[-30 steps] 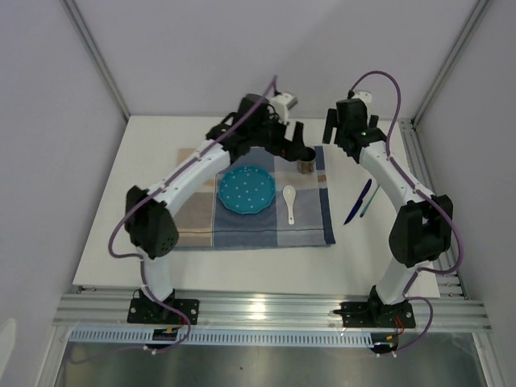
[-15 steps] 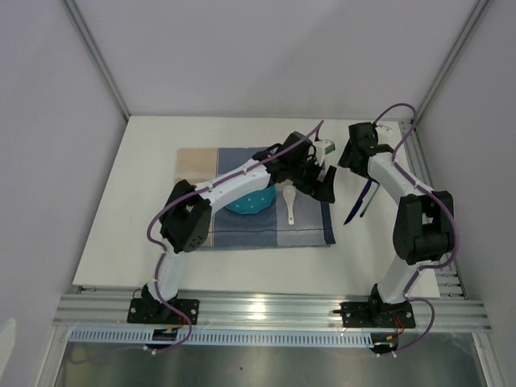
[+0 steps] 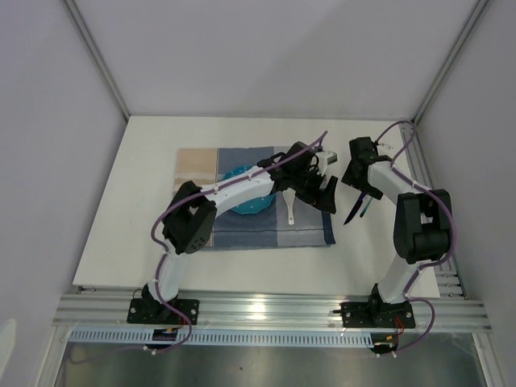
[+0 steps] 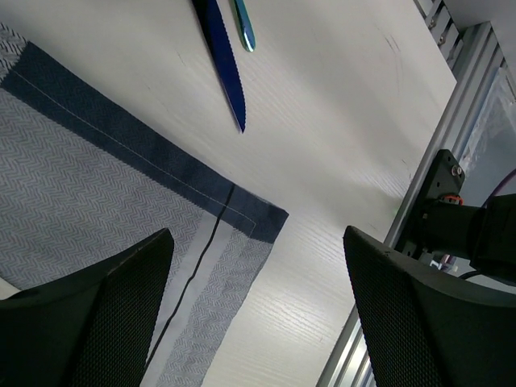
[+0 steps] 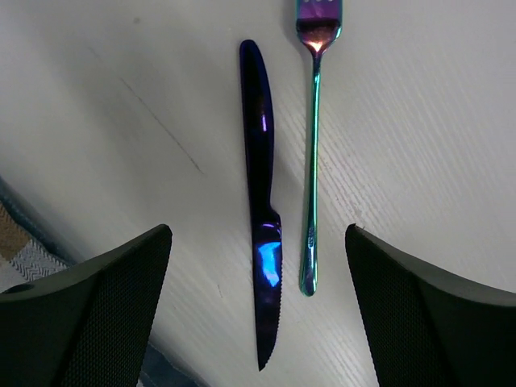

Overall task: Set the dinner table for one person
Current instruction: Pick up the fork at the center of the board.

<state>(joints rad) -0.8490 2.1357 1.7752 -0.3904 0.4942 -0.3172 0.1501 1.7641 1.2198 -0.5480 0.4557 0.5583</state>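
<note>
Bare dinner table (image 4: 347, 121) between knife (image 4: 222, 56) and placemat (image 4: 97, 177) corner; narrow gap between knife, fork (image 5: 314, 161).

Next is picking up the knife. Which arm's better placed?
Right. The right gripper, open, hangs straight above the knife and fork, knife centred between its fingers. The left gripper is over the placemat corner, with the knife off to one side.

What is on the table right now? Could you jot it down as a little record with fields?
Table: white, holds a checked placemat
On placemat: teal plate, white spoon to its right
Off placemat: blue knife and fork, side by side, to its right
Left gripper: open, over placemat's corner
Right gripper: open, over knife and fork
</note>
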